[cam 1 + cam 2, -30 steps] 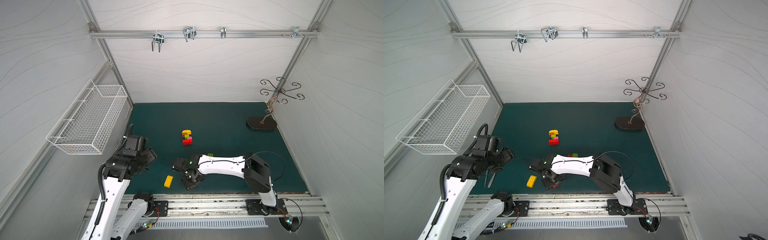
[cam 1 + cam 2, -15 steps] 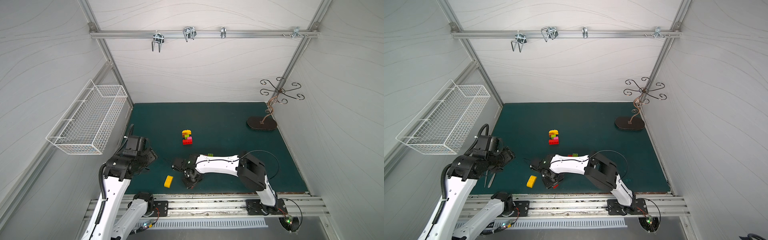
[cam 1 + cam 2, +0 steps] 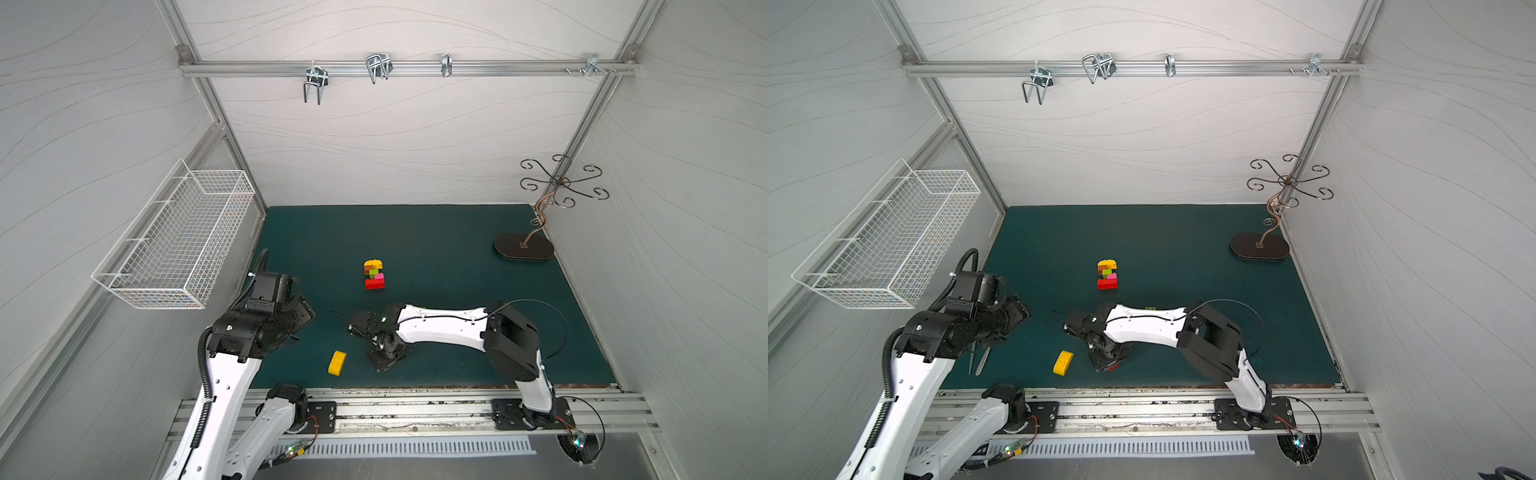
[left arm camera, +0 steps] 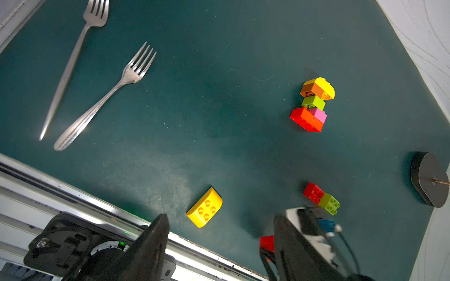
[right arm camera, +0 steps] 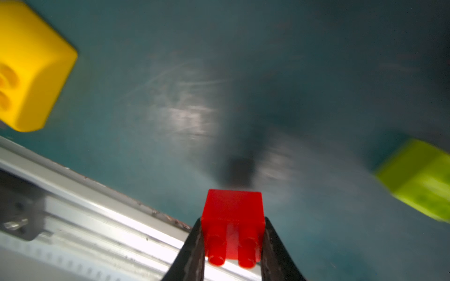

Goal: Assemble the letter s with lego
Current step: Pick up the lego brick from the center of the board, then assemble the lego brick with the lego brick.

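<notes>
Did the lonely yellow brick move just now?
No. The yellow brick lies the same way, equally near the front rail, in both top views.

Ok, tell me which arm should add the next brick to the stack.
Right. The right pincer is shut on a red square brick, so it holds a piece ready for the stack. The left pincer is open and holds nothing.
</notes>
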